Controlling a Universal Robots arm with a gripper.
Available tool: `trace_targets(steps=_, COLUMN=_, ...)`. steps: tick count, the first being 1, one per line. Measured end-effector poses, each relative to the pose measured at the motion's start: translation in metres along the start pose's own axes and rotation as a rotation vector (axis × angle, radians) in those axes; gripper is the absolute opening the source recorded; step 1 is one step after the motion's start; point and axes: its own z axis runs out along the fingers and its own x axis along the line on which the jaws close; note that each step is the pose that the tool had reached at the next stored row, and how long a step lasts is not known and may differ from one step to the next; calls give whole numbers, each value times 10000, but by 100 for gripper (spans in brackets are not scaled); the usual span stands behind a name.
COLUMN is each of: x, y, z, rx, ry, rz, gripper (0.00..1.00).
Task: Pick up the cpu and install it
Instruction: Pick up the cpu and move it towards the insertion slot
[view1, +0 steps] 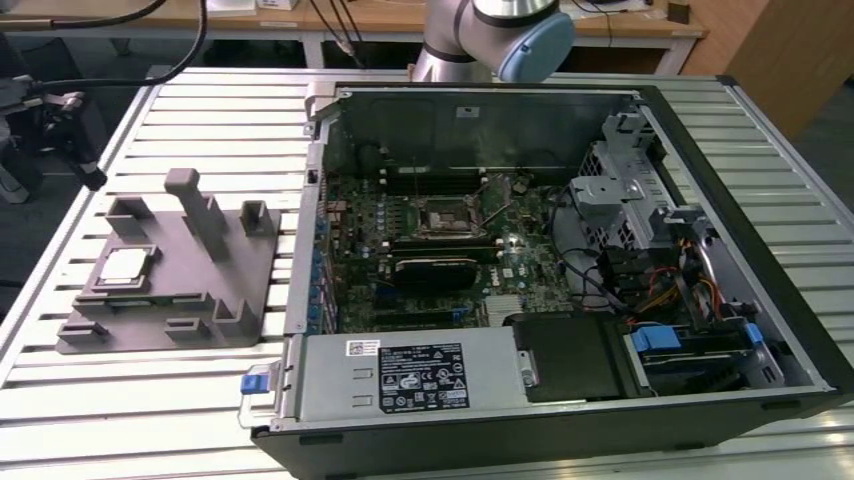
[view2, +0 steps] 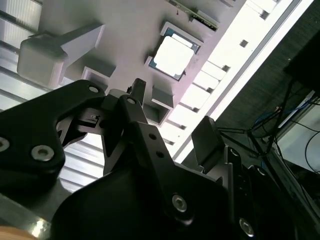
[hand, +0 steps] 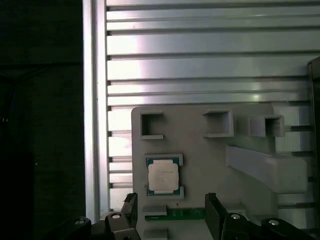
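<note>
Pick stage, nothing grabbed yet. The cpu (view1: 124, 264) sits flat in its pocket on the grey fixture (view1: 200, 270), which is on the counter (view1: 200, 110) at the exterior view's left, well apart from the open PC case (view1: 747, 300) and its socket (view1: 445, 215).

In both wrist views the hand (hand: 171, 205) is spread open and empty, up off the fixture with the chip (hand: 162, 176) a bit ahead of the gap between its fingers (view2: 207, 132).

My guess is the grab calls for centring that gap over the chip and coming down level, so the tips take opposite edges and miss the pocket's raised lips.
</note>
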Motion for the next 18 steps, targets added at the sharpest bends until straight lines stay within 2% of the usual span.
trace_targets(steps=11, x=0, y=-10, z=167, rx=-3, ry=0, rz=0, gripper=65)
trace_targets(steps=18, x=1, y=-48, z=257, rx=-1, ry=6, rz=-108, gripper=65)
